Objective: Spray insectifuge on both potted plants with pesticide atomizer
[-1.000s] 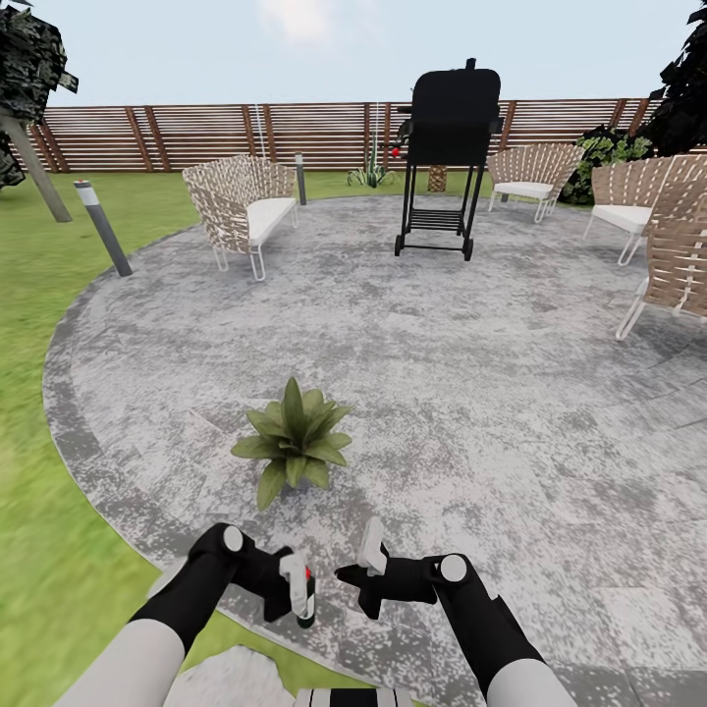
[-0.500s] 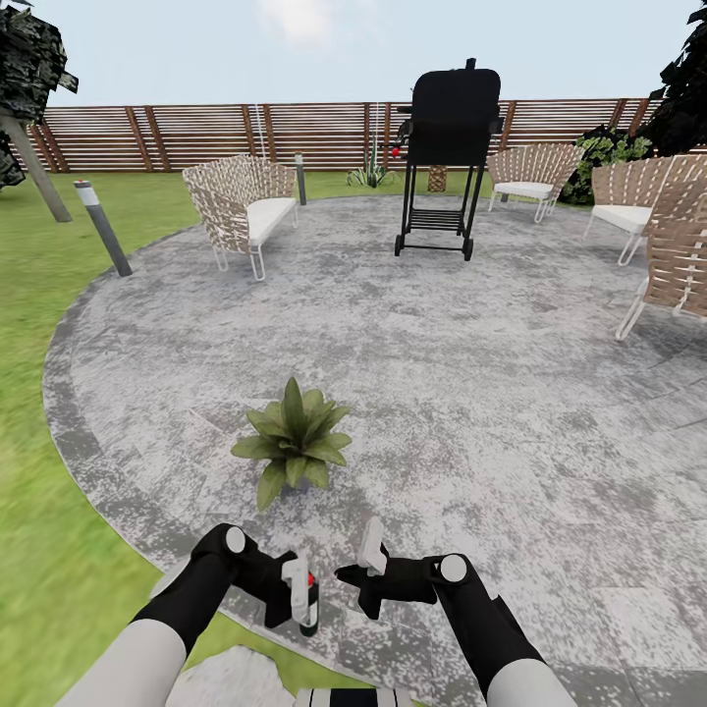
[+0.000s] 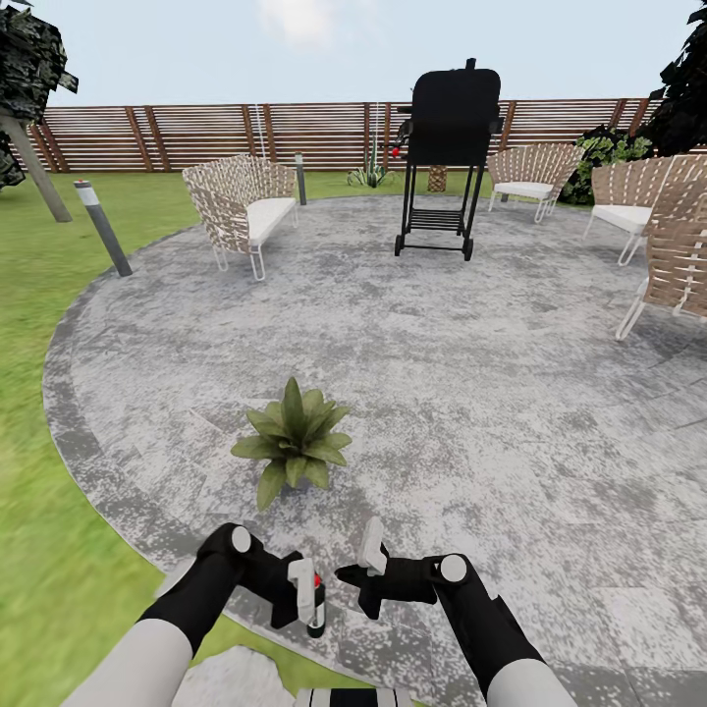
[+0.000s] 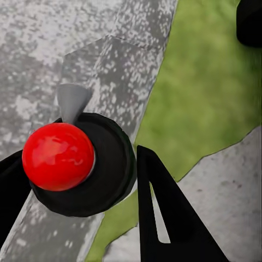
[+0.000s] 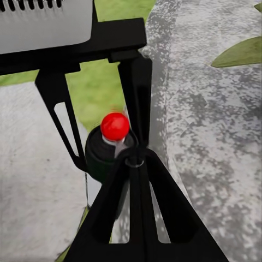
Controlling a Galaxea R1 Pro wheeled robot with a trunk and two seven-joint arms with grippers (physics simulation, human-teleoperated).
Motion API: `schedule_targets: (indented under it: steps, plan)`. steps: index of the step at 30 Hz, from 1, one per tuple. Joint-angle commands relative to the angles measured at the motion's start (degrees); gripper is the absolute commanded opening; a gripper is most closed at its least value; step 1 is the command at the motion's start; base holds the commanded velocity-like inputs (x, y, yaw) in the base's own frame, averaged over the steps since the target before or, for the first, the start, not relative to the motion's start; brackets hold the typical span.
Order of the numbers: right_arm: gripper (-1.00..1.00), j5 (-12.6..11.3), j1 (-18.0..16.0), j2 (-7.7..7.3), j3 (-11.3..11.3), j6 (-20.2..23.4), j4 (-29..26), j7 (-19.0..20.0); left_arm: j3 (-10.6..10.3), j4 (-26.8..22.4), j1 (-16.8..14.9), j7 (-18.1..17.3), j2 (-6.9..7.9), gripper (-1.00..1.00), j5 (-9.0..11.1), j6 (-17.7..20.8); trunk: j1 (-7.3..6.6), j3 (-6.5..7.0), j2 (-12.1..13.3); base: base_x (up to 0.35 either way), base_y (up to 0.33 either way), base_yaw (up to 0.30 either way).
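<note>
The left gripper point(image 3: 306, 596) has its jaws clenched on the pesticide atomizer point(image 3: 316, 607), upright (red top up) for spraying; the potted plant point(image 3: 293, 439) sits just ahead; the right gripper point(image 5: 136, 158) has jaws pressed together, empty.

One potted plant point(image 3: 293, 439) at lower center of the head view's frame. One pesticide atomizer point(image 3: 316, 604), red-topped, at the bottom. Four woven chairs: one upper left point(image 3: 241, 206), one upper right of center point(image 3: 533, 175), two at the right edge point(image 3: 633, 201) point(image 3: 679, 263). One black grill point(image 3: 447, 147), top center. Two bollard lamps point(image 3: 102, 227) point(image 3: 300, 179). Two pincers, left point(image 3: 302, 597) and right point(image 3: 358, 570).
</note>
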Motion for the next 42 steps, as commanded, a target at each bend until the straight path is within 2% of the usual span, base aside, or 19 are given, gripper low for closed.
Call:
schedule_targets:
  steps: [1, 13, 42]
  plan:
    - [-1.00, 0.6, 0.0, 0.04, -0.1, -0.5, -0.1, 0.1, 0.0, -0.1, 0.0, -0.2, -0.12, -1.00, -0.3, -0.1, -0.01, -0.05, 0.0, 0.000, 0.000, 0.000]
    - [-1.00, 0.6, 0.0, 0.04, -0.1, -0.5, -0.1, 0.1, 0.0, -0.1, -0.1, -0.2, -1.16, -1.00, -0.3, 0.0, -0.01, -0.05, 0.0, 0.000, 0.000, 0.000]
    - [-1.00, 0.6, 0.0, 0.04, -0.1, -0.5, -0.1, 0.1, 0.0, -0.1, -0.5, -0.3, -1.89, -1.00, 0.0, 0.0, -0.01, -0.05, 0.0, 0.000, 0.000, 0.000]
